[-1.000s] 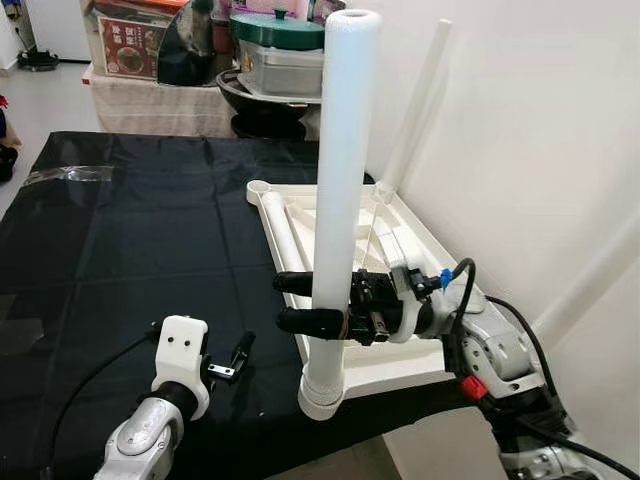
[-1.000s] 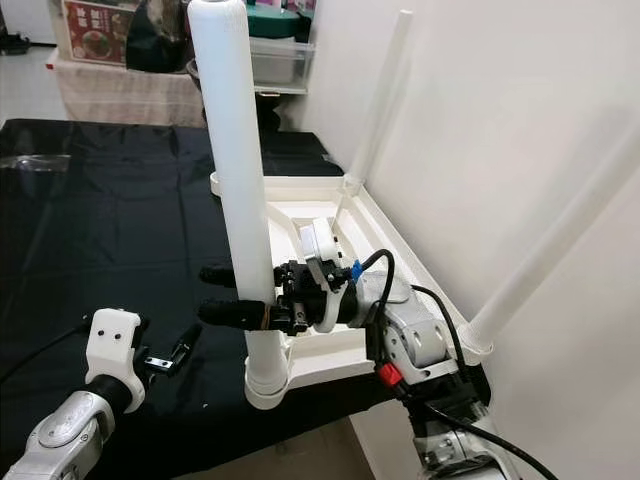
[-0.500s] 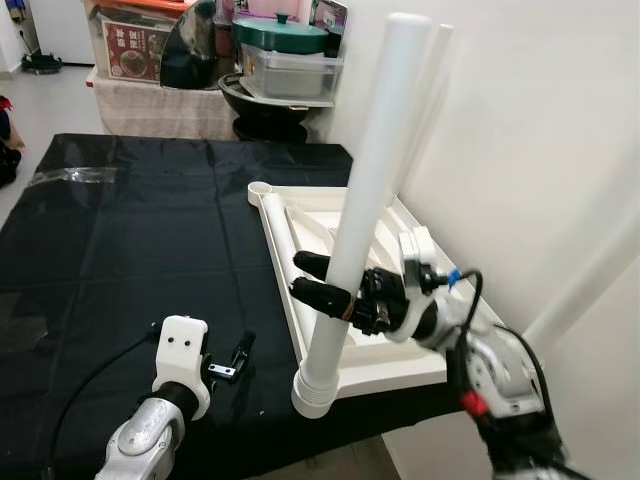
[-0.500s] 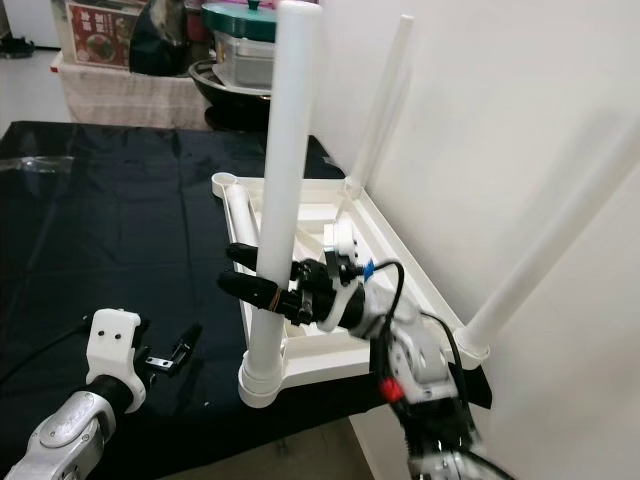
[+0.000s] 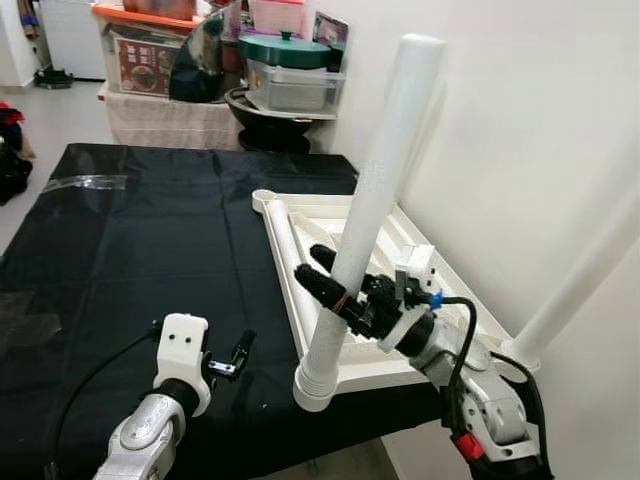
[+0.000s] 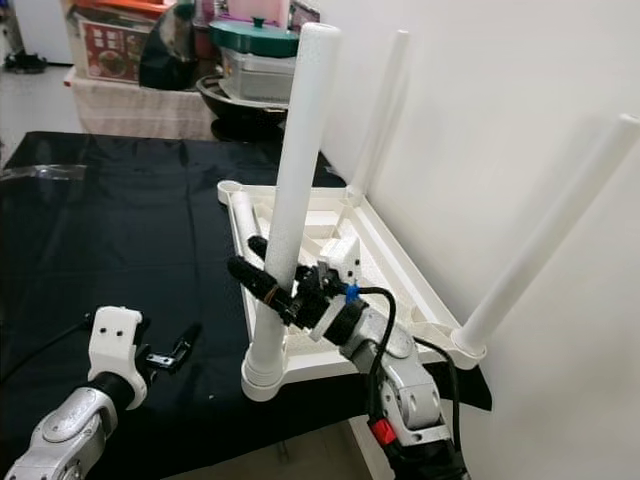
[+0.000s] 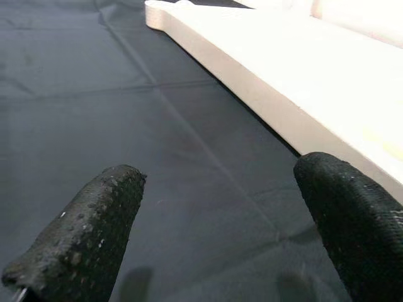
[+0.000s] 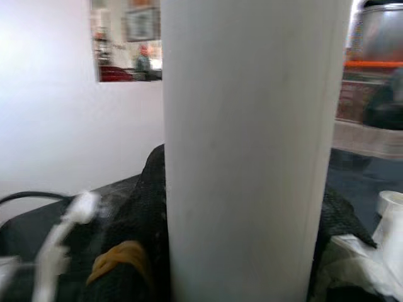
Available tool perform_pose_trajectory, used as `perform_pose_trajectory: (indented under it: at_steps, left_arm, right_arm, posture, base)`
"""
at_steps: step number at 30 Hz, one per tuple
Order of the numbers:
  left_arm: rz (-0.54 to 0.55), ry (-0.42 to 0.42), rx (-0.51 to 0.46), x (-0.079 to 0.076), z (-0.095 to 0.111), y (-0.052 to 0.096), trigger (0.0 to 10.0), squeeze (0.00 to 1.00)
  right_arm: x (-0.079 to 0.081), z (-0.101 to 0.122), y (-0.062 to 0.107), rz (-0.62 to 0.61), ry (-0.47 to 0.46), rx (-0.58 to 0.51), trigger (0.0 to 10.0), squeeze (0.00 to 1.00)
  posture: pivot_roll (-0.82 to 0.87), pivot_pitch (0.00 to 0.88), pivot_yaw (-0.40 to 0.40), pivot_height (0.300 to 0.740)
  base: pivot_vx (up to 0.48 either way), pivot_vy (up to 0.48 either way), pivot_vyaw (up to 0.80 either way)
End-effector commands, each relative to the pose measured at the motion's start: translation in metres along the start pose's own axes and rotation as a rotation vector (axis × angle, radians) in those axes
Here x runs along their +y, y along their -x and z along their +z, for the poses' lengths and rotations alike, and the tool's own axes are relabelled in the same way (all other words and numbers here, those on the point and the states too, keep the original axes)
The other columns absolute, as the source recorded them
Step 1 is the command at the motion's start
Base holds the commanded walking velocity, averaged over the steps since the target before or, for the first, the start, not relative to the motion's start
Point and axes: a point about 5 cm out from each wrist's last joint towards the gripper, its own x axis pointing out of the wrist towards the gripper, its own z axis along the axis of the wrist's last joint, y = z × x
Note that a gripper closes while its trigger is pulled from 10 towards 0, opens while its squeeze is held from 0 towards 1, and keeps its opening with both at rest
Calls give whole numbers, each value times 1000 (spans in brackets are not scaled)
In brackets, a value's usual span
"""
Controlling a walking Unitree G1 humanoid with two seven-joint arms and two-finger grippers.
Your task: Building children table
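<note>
The right gripper [image 5: 335, 282] clamps its 2 black fingers around the white table leg [image 5: 372, 200], a little above the leg's foot. The leg leans toward the wall, and its foot sits in the near-left corner socket of the upturned white tabletop [image 5: 400, 362]. The tabletop lies along the right edge of the desk [image 5: 130, 240], which is draped in black cloth. The right wrist view adds the close detail: the leg's pale surface sits between the fingers [image 8: 148, 207], with the white left arm beside them.

The left gripper [image 5: 238, 355] hovers low over the near part of the desk, left of the tabletop. In the left wrist view its 2 fingers [image 7: 79, 236] are spread wide with nothing between them, above bare black cloth, with the tabletop's pale side rim running just beside one fingertip.

2 more legs already stand in the tabletop: the far leg [image 6: 378, 110] at the far-right corner and the near leg [image 6: 545, 235] at the near-right corner, both leaning by the white wall.

Beyond the desk's far edge, a low shelf holds a grey container with a green lid [image 5: 293, 50], a dark bowl [image 5: 262, 108] and a red printed box [image 5: 143, 50].
</note>
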Motion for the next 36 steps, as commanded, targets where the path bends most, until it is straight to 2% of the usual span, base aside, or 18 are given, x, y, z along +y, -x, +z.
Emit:
perform_pose_trajectory:
  at_steps: [1,3,5,7,8,9,11,16,21,26,28,31,33,35,36]
  left_arm:
    - [-3,17,9,-1,-2,-2,10000,0]
    - [2,14,7,-1,-1,-2,10000,0]
    - [2,14,7,-1,-1,-2,10000,0]
    - [5,14,6,0,-1,-3,10000,0]
    - [5,14,6,0,-1,-3,10000,0]
    - [7,13,7,0,-1,-3,10000,0]
    - [7,13,7,0,-1,-3,10000,0]
    - [10,11,9,1,-3,-4,10000,0]
    - [10,11,10,1,-3,-4,10000,0]
    - [18,10,10,1,-3,-4,10000,0]
    - [18,10,10,1,-3,-4,10000,0]
    - [19,10,10,1,-3,-4,10000,0]
    - [18,10,11,1,-4,-4,10000,0]
    - [18,10,11,1,-4,-4,10000,0]
    - [19,10,11,2,-4,-4,10000,0]
  right_arm:
    - [-21,-29,16,-230,-14,195,0,0]
    - [-36,-36,21,-456,-3,271,0,0]
    - [-36,-36,21,-456,-3,271,0,0]
    - [-44,-39,26,-603,-2,286,0,0]
    - [-44,-39,26,-603,-2,286,0,0]
    - [-47,-41,29,-680,-20,281,0,0]
    - [-47,-41,29,-680,-20,281,0,0]
    - [-51,-41,44,-893,-13,248,0,0]
    - [-51,-41,47,-957,-13,238,0,0]
    - [-50,-41,57,-1099,30,236,0,0]
    - [-50,-41,58,-1109,32,237,0,0]
    - [-50,-42,57,-1108,29,235,0,0]
    - [-47,-39,48,-1024,-4,178,0,0]
    - [-47,-39,48,-1024,-4,178,0,0]
    - [-46,-37,44,-968,-4,159,0,0]
  posture:
    - [125,0,-137,740]
    - [125,0,-137,740]
    - [125,0,-137,740]
    - [123,0,-137,740]
    - [123,0,-137,740]
    - [123,0,-138,740]
    - [123,0,-138,740]
    - [116,0,-136,740]
    - [112,0,-135,740]
    - [110,0,-133,740]
    - [110,0,-133,740]
    - [109,0,-134,740]
    - [108,0,-134,740]
    - [108,0,-134,740]
    - [109,0,-134,740]
  base:
    - [0,0,0]
    - [0,0,0]
    - [0,0,0]
    - [0,0,0]
    - [0,0,0]
    - [0,0,0]
    - [0,0,0]
    - [0,0,0]
    - [0,0,0]
    - [0,0,0]
    - [0,0,0]
    - [0,0,0]
    - [0,0,0]
    - [0,0,0]
    - [0,0,0]
